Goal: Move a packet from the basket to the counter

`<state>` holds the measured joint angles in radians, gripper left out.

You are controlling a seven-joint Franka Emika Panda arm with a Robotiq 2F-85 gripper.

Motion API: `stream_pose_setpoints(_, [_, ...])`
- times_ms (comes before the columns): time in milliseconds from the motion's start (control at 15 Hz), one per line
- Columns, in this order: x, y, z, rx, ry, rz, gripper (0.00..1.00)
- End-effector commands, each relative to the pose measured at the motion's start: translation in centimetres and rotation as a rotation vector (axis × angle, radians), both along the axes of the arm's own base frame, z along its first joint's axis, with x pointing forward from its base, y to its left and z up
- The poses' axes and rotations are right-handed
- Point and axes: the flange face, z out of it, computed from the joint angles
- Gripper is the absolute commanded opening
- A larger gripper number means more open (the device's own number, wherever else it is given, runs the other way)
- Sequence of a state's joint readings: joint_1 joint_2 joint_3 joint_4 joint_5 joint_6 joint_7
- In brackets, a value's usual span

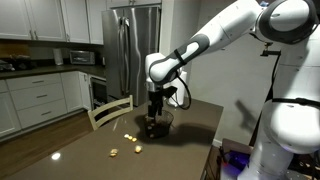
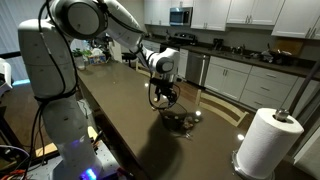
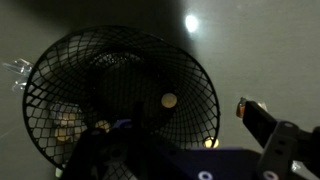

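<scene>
**Item 1.** Black gripper [image 1: 153, 106] [image 2: 166, 97] on a white robot arm [image 1: 215, 35], pointing straight down. The exterior views are too small to show the spread of the fingers. In the wrist view only one finger [image 3: 272, 132] is distinct, next to a blurred dark-blue mass. The fingers are wide apart and not gripping anything.

**Item 2.** Small round black wire-mesh basket [image 1: 158, 127] [image 2: 181, 121] [image 3: 60, 75], bowl-shaped. It stands directly beneath the fingers.

**Item 3.** Pale round packet [image 3: 169, 100], lying on the basket floor just beyond the fingertips. Other pale pieces lie nearer the rim, too blurred to describe.

**Item 4.** Large dark brown glossy counter [image 1: 185, 140] [image 2: 115, 115], flat, below the fingers. It bears the basket.

**Item 5.** Small pale yellow pieces [image 1: 137, 149], a loose group. They lie on the counter outside the basket, well apart from the fingers.

**Item 6.** White paper-towel roll [image 2: 265, 145], upright, well apart from the fingers and past the basket.

**Item 7.** Light wooden chair [image 1: 110, 110], at the counter edge, near the fingers but apart from them.
</scene>
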<state>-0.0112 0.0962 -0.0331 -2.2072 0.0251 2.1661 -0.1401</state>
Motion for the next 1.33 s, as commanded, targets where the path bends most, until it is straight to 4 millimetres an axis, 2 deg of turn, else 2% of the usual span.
stream_pose_setpoints(0, [0.9, -3.0, -1.8, 0.088, -0.02, 0.02, 1.0])
stream_pose_setpoints(267, [1.4, -5.8, -3.8, 0.195, -0.039, 0.058, 1.0])
stream_pose_setpoints(533, [2.4, -7.0, -5.8, 0.296, -0.045, 0.106, 1.0])
stream_pose_setpoints(733, [3.2, -6.9, -7.4, 0.335, -0.041, 0.132, 1.0])
stream_pose_setpoints(933, [3.5, -5.9, -9.1, 0.35, -0.025, 0.144, 1.0])
stream_pose_setpoints(1267, [3.0, -4.5, -11.4, 0.345, 0.003, 0.142, 1.0])
